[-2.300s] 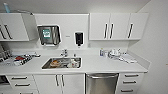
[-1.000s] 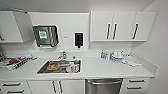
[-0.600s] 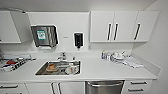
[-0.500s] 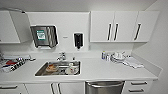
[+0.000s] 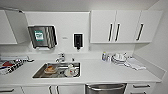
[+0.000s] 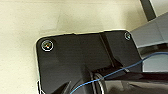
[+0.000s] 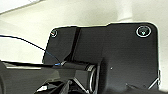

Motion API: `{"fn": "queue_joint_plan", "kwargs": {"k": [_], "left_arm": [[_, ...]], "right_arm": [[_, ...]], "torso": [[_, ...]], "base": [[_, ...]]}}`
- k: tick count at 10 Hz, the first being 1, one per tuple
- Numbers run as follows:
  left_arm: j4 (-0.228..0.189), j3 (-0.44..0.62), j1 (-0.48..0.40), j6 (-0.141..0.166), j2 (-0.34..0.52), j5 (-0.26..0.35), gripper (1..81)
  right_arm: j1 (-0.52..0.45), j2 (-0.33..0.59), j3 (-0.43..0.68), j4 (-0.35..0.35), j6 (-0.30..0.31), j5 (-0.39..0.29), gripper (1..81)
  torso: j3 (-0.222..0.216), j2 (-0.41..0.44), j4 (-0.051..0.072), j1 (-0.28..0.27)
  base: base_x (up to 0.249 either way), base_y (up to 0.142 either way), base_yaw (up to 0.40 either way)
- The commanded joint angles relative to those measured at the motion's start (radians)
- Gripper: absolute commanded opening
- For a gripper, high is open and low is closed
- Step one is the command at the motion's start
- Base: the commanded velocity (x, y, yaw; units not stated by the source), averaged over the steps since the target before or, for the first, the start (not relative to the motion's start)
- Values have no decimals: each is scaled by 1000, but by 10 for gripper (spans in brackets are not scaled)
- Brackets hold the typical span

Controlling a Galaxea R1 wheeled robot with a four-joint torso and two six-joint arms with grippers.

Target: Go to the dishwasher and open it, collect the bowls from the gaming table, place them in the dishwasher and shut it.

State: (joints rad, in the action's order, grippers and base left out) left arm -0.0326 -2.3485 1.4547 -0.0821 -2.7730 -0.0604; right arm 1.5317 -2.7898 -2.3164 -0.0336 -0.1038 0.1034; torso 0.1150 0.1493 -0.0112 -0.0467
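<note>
The dishwasher (image 5: 106, 88) shows at the bottom of the head view, right of centre, under the white counter (image 5: 107, 72). Its steel front and bar handle are in sight and its door is closed. The bowls and the gaming table are out of view. Both wrist views look down past the robot's dark plate at a pale floor.
A steel sink (image 5: 58, 70) with dishes in it is set into the counter left of the dishwasher. White dishes (image 5: 119, 58) and a cloth (image 5: 135, 64) lie at the back right. A dish rack (image 5: 11, 65) stands at the left. Wall cabinets (image 5: 125, 26) hang above.
The whole head view has closed in on the counter and shifted: the sink and dishwasher now sit lower and larger. Nothing on the counter has moved.
</note>
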Motion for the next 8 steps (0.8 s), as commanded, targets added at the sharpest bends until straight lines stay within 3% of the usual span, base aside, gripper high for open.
{"fn": "queue_joint_plan", "kwargs": {"k": [1, 8], "left_arm": [[5, 9, -55, -4, 18, 47, 811], [3, 9, -55, -4, 18, 47, 811]], "right_arm": [[-49, 11, 9, -6, 0, -51, 811], [-44, 3, 3, -8, 0, -51, 811]], "torso": [[0, 0, 0, 0], [0, 0, 0, 0]], "base": [[97, 0, 0], [97, 0, 0]]}}
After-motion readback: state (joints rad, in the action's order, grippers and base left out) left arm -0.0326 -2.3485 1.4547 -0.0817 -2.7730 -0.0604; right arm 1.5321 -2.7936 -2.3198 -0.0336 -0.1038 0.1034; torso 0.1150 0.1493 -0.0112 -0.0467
